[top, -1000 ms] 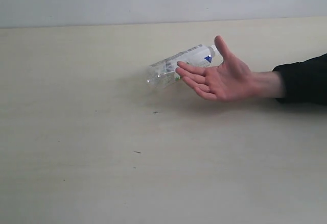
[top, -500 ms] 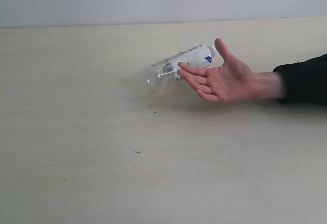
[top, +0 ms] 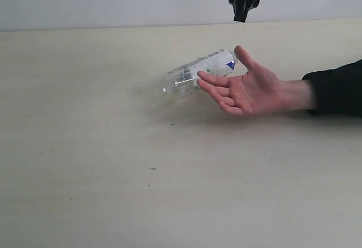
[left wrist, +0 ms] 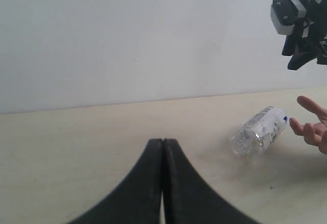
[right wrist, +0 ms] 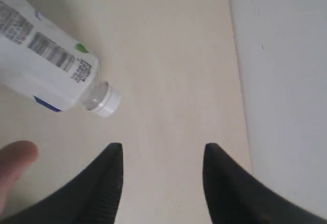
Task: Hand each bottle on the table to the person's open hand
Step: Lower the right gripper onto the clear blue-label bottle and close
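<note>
Bottle (top: 195, 73) of clear plastic lies on its side on the pale desk (top: 113, 146), in the far half and a little to the right of the middle. Its white label (right wrist: 38, 60) carries a barcode, a blue mark and a small green dot, and its white cap (right wrist: 104, 101) points toward the far right. An open hand (top: 249, 87) comes in from the right on an arm in a black sleeve (top: 336, 87), palm up, with the fingers spread. The fingertips are just in front of the capped end of the bottle, and the pictures do not show whether they touch it. The right pincer (top: 240, 16) hangs in the air above the far edge of the desk, over the cap and the thumb. Its two black jaws stand wide apart and nothing is between them. The left pincer (left wrist: 162, 183) is high over the desk, well apart from the bottle, which it sees ahead and to one side. Its jaws are pressed together with no gap and hold nothing. Behind the desk is a plain light wall (top: 85, 2).
</note>
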Robot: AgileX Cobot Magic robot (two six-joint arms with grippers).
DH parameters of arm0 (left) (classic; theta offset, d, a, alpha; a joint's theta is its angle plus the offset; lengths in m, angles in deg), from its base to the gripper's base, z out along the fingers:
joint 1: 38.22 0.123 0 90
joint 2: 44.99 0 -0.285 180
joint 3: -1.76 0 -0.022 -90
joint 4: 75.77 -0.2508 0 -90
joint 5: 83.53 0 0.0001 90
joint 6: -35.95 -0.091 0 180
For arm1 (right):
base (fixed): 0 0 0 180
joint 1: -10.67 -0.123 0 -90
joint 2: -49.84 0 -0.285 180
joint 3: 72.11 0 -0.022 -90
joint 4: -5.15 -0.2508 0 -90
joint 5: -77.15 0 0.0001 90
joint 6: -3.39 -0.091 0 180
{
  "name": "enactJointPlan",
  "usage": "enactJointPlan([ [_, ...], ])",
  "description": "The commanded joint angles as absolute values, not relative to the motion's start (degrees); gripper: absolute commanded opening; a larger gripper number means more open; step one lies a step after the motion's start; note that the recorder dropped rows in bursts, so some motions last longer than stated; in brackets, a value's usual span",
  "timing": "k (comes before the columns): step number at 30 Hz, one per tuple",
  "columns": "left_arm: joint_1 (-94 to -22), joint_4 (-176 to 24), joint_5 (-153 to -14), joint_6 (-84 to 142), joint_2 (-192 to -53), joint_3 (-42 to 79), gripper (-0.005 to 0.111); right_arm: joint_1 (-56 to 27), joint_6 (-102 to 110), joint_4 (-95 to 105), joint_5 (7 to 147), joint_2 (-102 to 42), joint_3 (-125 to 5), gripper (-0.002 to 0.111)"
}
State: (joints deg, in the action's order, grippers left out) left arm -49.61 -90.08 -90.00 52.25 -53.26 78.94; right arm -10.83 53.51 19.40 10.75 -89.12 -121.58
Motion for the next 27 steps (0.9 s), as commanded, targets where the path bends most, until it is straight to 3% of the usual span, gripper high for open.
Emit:
enactJointPlan([
  [1, -49.52, -90.21, -89.90, 52.65, -53.21, 78.98, 0.000, -12.02, 61.46, 11.53, 7.33, -87.12, -122.22, 0.058],
  [4, -49.52, -90.21, -89.90, 52.65, -53.21, 78.98, 0.000, -12.02, 63.98, 5.54, 7.19, -86.75, -121.60, 0.068],
  [17, -49.52, -90.21, -89.90, 52.65, -53.21, 78.98, 0.000, -12.63, 71.90, 4.03, 12.21, -86.75, -108.80, 0.071],
  [27, -49.52, -90.21, -89.90, 52.65, -53.21, 78.98, 0.000, -12.63, 80.37, 4.03, 18.61, -89.11, -107.28, 0.071],
])
